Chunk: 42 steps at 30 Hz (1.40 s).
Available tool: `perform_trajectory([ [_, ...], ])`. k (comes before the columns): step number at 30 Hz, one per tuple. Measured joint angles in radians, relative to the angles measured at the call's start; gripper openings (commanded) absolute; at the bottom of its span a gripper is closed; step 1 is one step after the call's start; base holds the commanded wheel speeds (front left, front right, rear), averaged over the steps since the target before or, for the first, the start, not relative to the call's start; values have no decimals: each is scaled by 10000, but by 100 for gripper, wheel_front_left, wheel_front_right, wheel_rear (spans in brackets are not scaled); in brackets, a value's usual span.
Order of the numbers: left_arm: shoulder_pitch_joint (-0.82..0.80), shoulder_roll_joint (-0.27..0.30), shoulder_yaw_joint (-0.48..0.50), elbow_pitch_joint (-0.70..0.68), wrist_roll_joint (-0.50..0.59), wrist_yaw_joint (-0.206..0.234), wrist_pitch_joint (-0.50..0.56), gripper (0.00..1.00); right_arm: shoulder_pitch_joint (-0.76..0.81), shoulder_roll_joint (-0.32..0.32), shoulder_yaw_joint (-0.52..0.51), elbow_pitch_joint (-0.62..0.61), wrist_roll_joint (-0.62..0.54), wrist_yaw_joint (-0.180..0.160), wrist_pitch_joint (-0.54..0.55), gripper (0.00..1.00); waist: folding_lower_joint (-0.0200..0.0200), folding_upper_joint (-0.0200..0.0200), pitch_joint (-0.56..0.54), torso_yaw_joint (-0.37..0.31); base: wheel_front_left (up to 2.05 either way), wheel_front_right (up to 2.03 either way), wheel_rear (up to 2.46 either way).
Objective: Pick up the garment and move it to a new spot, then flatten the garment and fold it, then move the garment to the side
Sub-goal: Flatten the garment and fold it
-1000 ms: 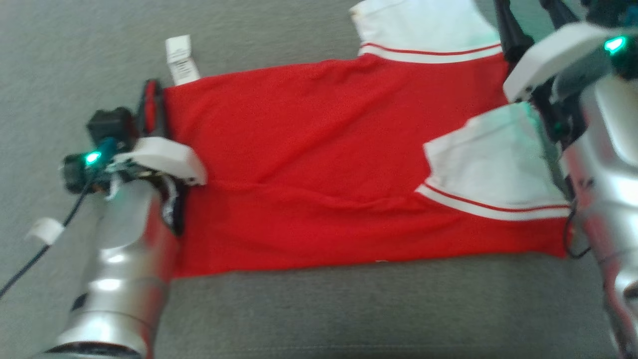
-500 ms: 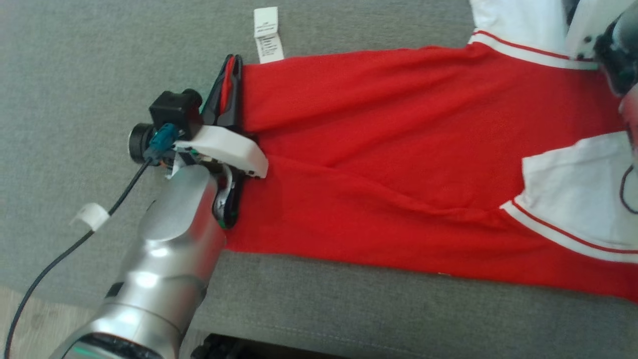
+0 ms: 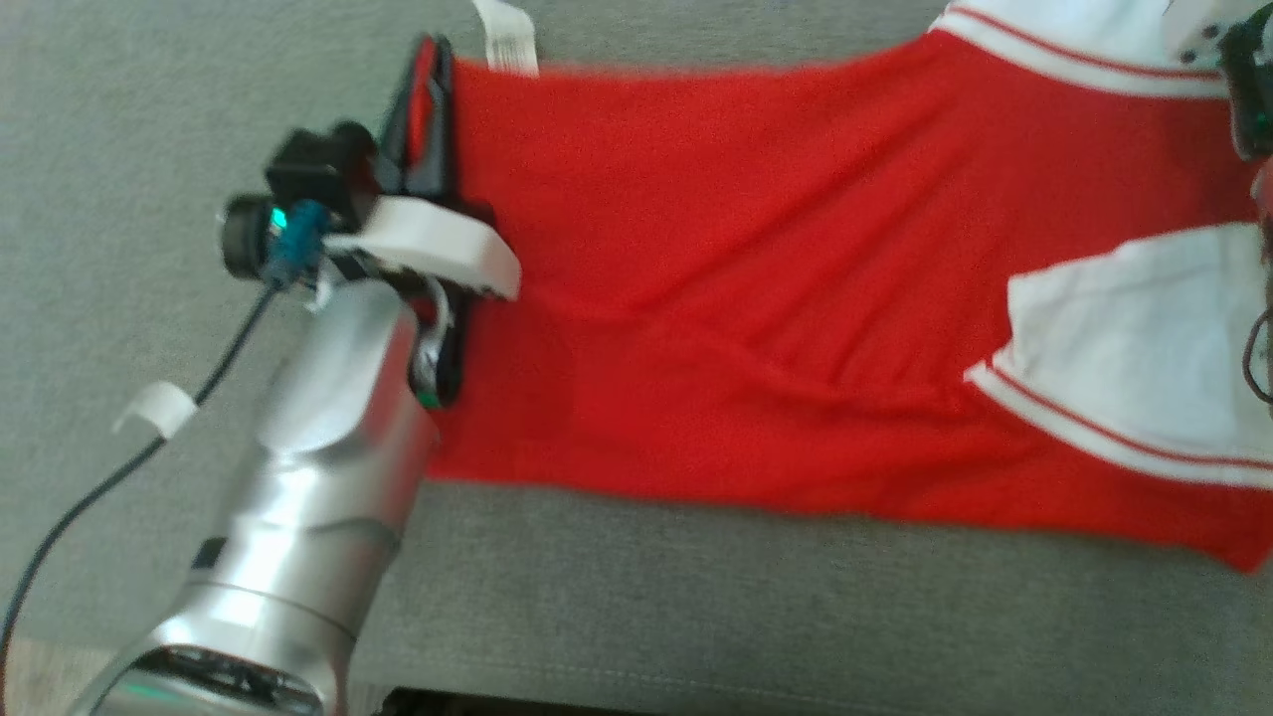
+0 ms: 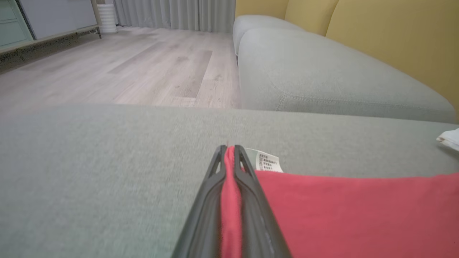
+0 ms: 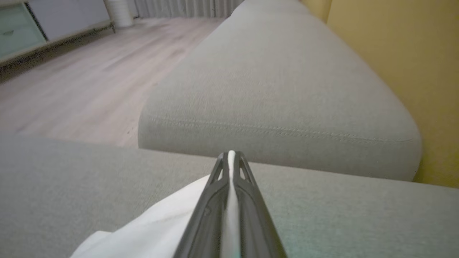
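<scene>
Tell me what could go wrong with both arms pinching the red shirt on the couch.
1. The left jaws hold only a thin fold of the red hem; a hard pull may slip it out.
2. The right jaws pinch just the white sleeve edge, so lifting could stretch the shirt unevenly and deepen its creases.

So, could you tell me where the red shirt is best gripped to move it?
At both ends, from outside: the red hem beside the care label, where the left hand pinches, and the white sleeve edge in the right hand. The flat shirt should carry taut that way.
</scene>
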Motion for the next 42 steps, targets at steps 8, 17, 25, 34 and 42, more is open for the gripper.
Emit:
perform_trajectory([
  [8, 137, 366, 1154, -441, 1091, -224, 0, 0, -70, 594, -485, 40, 244, 0, -1195, 0, -2, 0, -643, -795, 0, 0, 0],
  [17, 1593, 871, 1967, -477, 1839, -546, 0, 0, 2570, 945, 84, -2445, 2391, 0, -1290, 0, -1, 0, -1627, -1767, 0, 0, 0],
  [25, 3472, 903, 2755, -917, 2259, -665, 0, 0, 6545, 857, 802, -4537, 4458, 0, -1289, 0, -4, 1, -2322, -2399, 0, 0, 0],
  [34, 4995, 554, 3428, -1262, 2592, -715, 2, 62, 8219, 911, 790, -5037, 5133, 0, -1289, 4, -2, 1, -2902, -2545, 0, 0, 0],
  [42, 6092, 286, 3902, -2119, 3131, -270, 4, 100, 9154, 1271, -261, -5532, 4211, 0, -1289, 100, -2, 1, -3677, -2367, 0, 0, 0],
])
